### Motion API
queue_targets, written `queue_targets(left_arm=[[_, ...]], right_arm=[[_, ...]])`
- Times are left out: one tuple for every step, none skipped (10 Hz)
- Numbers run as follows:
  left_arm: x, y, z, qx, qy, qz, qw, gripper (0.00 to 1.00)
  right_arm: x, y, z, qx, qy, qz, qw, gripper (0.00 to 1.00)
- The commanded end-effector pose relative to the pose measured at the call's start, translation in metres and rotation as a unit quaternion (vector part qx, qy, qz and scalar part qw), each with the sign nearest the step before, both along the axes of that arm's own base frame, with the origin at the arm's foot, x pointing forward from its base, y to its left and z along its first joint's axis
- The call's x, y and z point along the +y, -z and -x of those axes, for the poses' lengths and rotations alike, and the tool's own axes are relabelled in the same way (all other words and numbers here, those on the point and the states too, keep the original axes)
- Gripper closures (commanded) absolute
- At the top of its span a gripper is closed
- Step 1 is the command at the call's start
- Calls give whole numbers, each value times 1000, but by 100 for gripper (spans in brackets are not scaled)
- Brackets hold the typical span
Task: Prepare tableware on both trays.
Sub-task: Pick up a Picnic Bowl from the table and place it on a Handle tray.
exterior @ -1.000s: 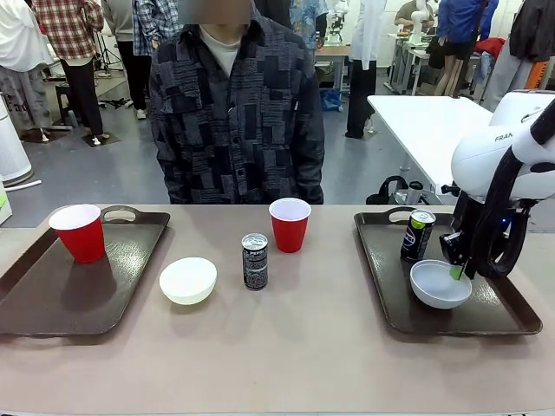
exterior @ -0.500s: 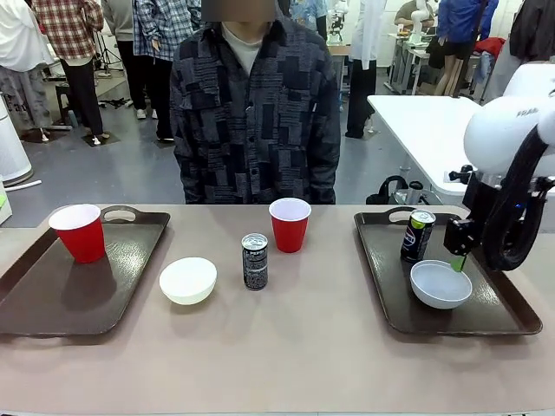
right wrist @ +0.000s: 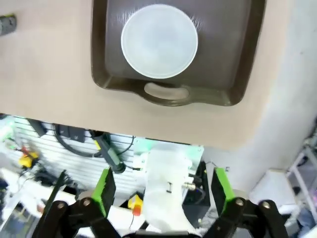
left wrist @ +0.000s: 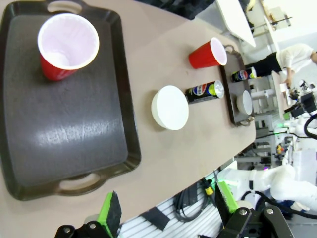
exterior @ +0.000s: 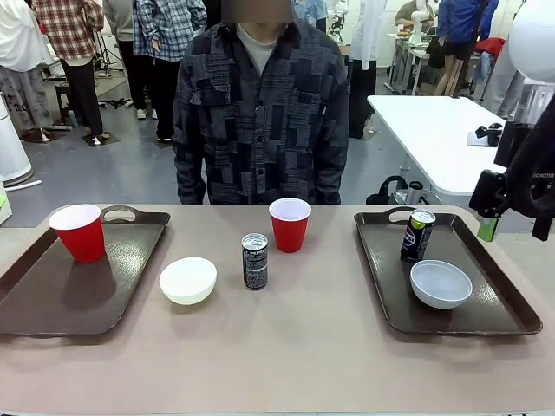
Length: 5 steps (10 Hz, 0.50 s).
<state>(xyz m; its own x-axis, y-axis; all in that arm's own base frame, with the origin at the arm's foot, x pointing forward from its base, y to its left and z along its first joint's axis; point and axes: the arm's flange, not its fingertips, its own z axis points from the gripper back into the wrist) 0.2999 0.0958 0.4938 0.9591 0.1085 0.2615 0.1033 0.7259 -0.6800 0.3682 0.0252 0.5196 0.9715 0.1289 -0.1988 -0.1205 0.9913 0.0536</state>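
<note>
White bowl (exterior: 440, 283) on right tray (exterior: 388, 282), right tool (right wrist: 163, 191) wide open, empty

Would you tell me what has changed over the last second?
The right tool has left the rim of the white bowl on the right tray, rising and pulling back to the right, open and empty. The person edged right. Unmoved: that bowl, the green-topped can, the black can, the other bowl, the left cup, the middle cup, the left tray.

A smooth beige tabletop (exterior: 329, 355) spans the lower frame; a person in a dark patchwork shirt (exterior: 260, 113) stands upper centre; a white rectangular table (exterior: 425, 130) sits upper right.
</note>
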Motion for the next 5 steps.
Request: queue_targets(left_arm=[[1, 2, 1, -10, 2, 6, 1000, 0], [1, 2, 1, -10, 2, 6, 1000, 0], [1, 2, 1, -10, 2, 6, 1000, 0], [1, 2, 1, -10, 2, 6, 1000, 0], [1, 2, 1, -10, 2, 6, 1000, 0]], right_arm=[[1, 9, 5, -16, 0, 5, 1000, 0], [1, 9, 5, -16, 0, 5, 1000, 0], [1, 9, 5, -16, 0, 5, 1000, 0], [1, 9, 5, -16, 0, 5, 1000, 0], [1, 9, 5, -16, 0, 5, 1000, 0]])
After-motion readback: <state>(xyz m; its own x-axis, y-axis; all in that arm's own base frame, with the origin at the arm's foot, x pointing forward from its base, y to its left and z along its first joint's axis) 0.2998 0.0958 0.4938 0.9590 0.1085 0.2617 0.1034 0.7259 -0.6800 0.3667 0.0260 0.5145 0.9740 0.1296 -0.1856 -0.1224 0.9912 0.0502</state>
